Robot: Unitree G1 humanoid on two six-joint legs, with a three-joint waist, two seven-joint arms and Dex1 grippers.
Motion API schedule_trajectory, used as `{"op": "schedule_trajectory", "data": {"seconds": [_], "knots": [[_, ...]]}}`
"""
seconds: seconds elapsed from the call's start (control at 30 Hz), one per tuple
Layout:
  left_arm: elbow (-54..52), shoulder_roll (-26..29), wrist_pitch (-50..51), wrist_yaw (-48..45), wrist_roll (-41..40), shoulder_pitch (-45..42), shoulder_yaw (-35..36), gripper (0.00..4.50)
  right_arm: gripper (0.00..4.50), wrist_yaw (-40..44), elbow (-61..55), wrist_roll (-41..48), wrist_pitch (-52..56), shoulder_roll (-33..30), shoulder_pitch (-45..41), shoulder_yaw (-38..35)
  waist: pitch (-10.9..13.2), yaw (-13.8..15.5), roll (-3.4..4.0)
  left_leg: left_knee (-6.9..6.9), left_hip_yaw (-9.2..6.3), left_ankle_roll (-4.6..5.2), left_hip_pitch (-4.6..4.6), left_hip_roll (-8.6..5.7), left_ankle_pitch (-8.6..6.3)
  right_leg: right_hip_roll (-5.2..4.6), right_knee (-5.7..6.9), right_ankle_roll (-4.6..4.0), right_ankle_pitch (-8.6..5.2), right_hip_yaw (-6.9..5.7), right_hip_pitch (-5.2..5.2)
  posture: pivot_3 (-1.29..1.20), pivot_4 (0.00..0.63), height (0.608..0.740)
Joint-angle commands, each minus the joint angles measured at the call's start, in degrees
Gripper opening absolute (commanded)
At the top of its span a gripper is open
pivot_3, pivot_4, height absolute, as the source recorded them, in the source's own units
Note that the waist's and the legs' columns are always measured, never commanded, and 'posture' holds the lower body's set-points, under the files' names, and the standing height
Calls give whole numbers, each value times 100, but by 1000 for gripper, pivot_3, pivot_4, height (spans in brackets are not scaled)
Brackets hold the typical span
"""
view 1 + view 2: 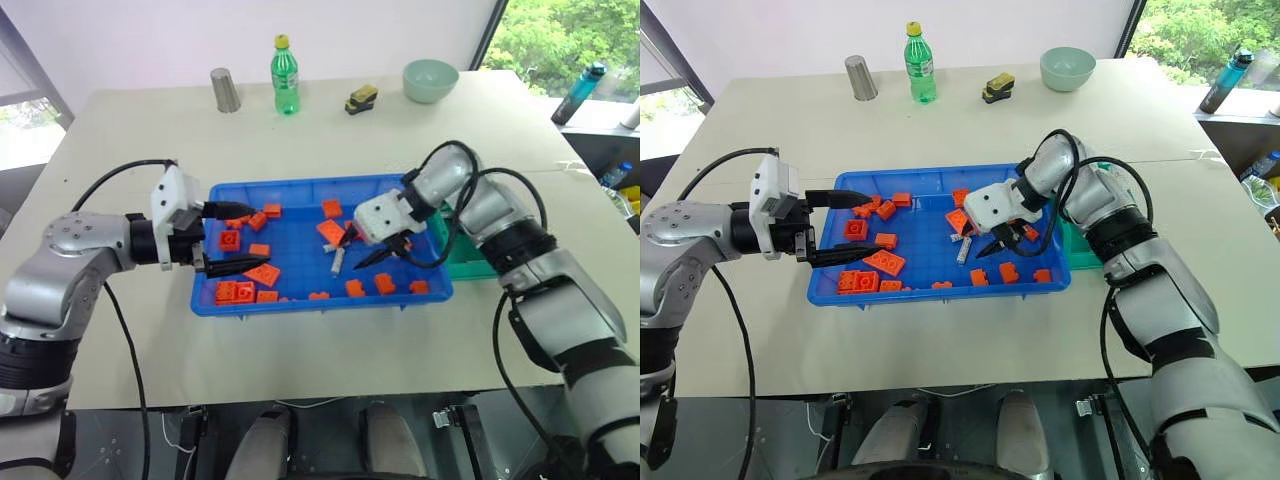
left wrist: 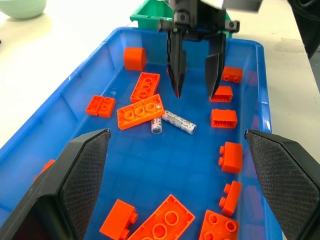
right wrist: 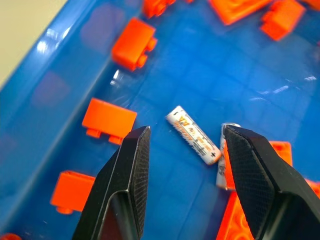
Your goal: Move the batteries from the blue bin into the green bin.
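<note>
A: Right pincer (image 3: 182, 175) hangs spread and empty above two batteries (image 3: 193, 135) lying in the blue bin (image 1: 300, 303) — nothing lifted yet!

B: Left pincer (image 1: 228, 238)?

A: Spread too, empty, at the bin's other end. Orange bricks (image 2: 140, 111) litter the tray.

B: The green bin (image 1: 470, 266)?

A: Just beside the tray on the tabletop (image 1: 130, 130); its inside is hidden, so the job looks barely started.

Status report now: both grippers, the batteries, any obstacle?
Right gripper open above two batteries in blue bin. Left gripper open, empty. Orange brick touches one battery.
</note>
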Motion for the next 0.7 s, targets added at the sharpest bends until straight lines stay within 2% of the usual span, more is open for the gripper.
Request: {"op": "schedule_trajectory", "data": {"seconds": [0.03, 0.4, 0.7], "knots": [[-214, 114, -22, 42, -44, 50, 257, 4500, 2363, -24, 581, -324, -912, 189, -279, 36, 0, 0, 0, 0, -1, 0, 0, 0, 0, 0, 0, 0, 0, 0, 0, 0, 150, 727], [-417, 140, 64, 162, -99, 181, 370, 4500, 2363, -794, 2214, -1202, -1923, 834, -831, 48, 0, -15, 0, 0, -5, -3, 0, 0, 2, 4, 0, 0, 0, 0, 1, 0, 150, 727], [-469, 159, 133, 227, -120, 179, 474, 4500, 2363, -1213, 2846, -1782, -2344, 1156, -904, 179, 0, -50, 1, -2, -8, -5, 2, 2, 3, 7, 3, 0, 0, 0, 1, 0, 150, 727]]}}
